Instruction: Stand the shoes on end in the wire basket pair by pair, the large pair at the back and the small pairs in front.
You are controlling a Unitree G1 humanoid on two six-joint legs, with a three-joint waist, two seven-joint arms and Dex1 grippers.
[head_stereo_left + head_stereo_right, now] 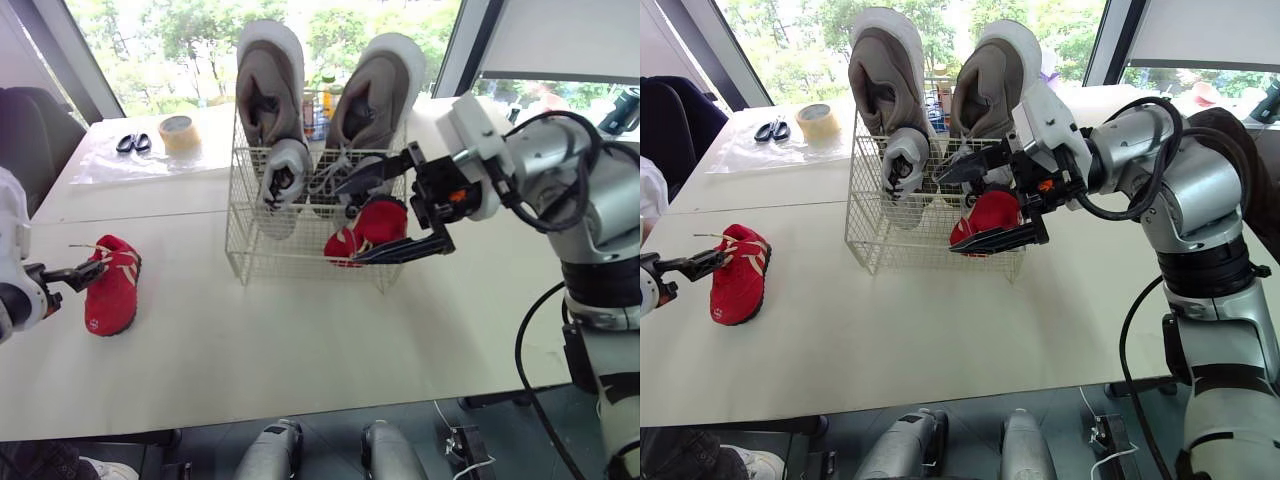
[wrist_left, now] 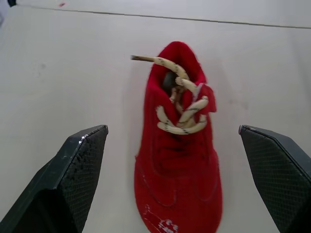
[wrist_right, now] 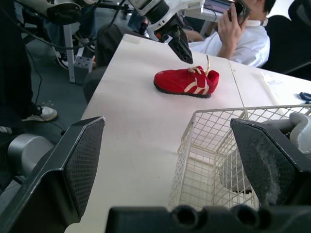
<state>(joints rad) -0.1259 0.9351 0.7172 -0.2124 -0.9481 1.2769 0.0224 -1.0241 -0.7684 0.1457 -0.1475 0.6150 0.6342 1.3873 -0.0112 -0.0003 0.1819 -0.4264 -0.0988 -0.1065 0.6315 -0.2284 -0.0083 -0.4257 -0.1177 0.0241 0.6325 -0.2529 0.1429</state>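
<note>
Left tool [image 2: 170,131] first: fingers wide apart, low over the tabletop [image 1: 300,340], one on each side of a red shoe [image 2: 180,170] lying flat on its sole. Neither finger touches it. The cream lace end [image 2: 141,58] sticks out to the side, and the toe is cut off at the frame edge. This shoe sits on the robot's left, well apart from the wire basket [image 1: 250,250].

Over to the right tool [image 1: 348,222]: fingers spread, nothing between them in its own wrist view. It hangs at the basket's front right corner. Behind it, in the front right of the basket, is the second red shoe [image 1: 990,212]. The lower finger covers part of it, so I cannot tell whether there is contact.

At the back of the basket the large grey pair stands on end, one shoe [image 1: 270,85] beside the other [image 1: 382,85], rising above the wire. In front, a small grey shoe [image 1: 282,185] stands upright. Its partner [image 1: 330,180] is half hidden by the upper finger and hard to make out.

Further out on the robot's left lie a tape roll [image 1: 180,130] and scissors [image 1: 133,143]. A seated person [image 3: 248,36] shows beyond the tabletop, partly cut off.
</note>
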